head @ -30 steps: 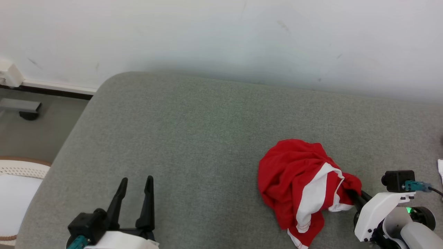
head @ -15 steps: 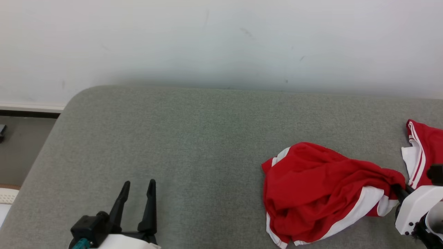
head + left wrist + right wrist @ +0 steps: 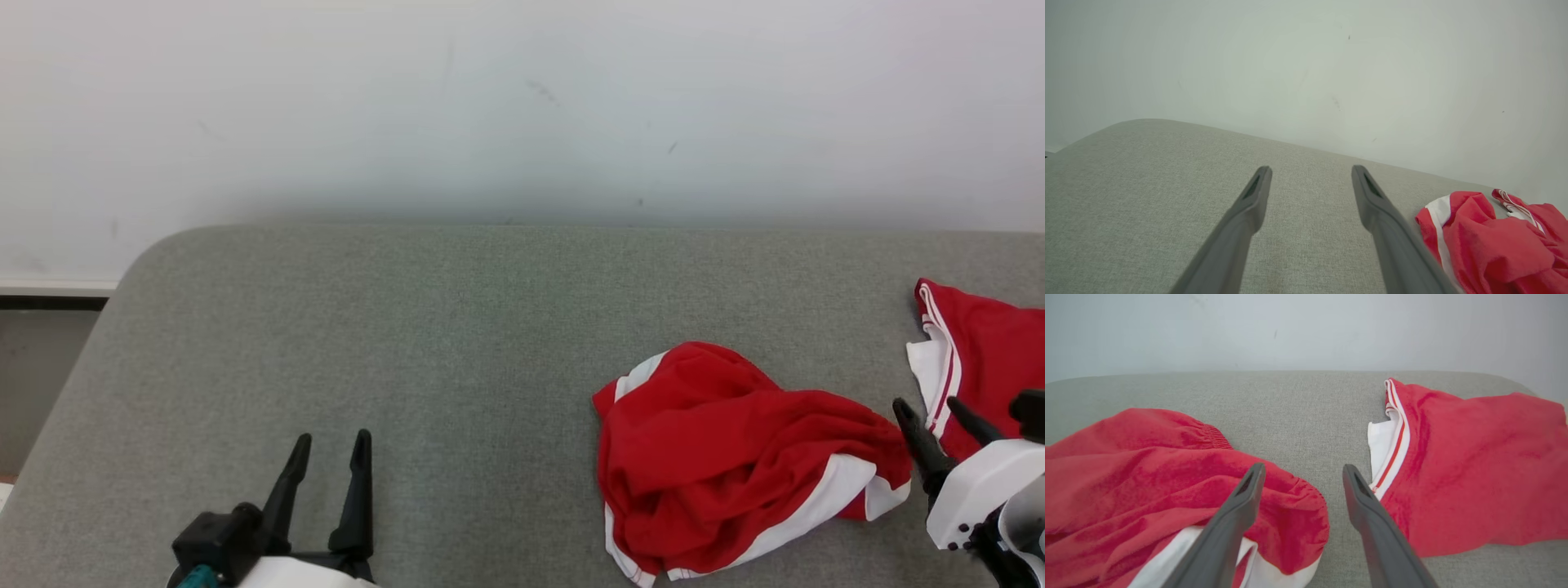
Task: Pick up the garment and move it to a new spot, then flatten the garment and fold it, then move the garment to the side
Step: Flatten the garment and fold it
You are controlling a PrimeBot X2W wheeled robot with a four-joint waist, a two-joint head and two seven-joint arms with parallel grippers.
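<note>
Two red garments lie on the grey cushion [image 3: 408, 327], and that is the main hazard. The crumpled garment [image 3: 735, 457] sits right of centre near the cushion's front edge, while a second garment [image 3: 988, 351] lies flatter just beyond it, with a narrow strip of bare cushion between. The right gripper [image 3: 927, 404] hangs over that strip, its fingers spread and holding nothing. In the right wrist view one finger crosses the crumpled garment's hem and the other the neighbour's trim, so a careless closing here could pinch the wrong piece, or both at once. The heap is bunched in layers, and a pinch may take several folds together, so that flattening would drag a knot rather than open it. A pull toward the front edge might also slide it off. The left gripper [image 3: 333, 437] hovers well apart at the cushion's left front, fingers likewise spread and empty, too far off to help as it stands. The wall [image 3: 490, 106] is pale, matt and lightly scuffed. The cushion is coarse woven fabric, padded, with a rounded corner, probably grippy enough to hold cloth back. Both garments look like soft, limp jersey. The crumpled one shows a gathered waistband [image 3: 1208, 433] and a broad white panel [image 3: 816, 506], the other a striped trim [image 3: 1392, 449]. The fingers are long, dark, tapering and hard.
</note>
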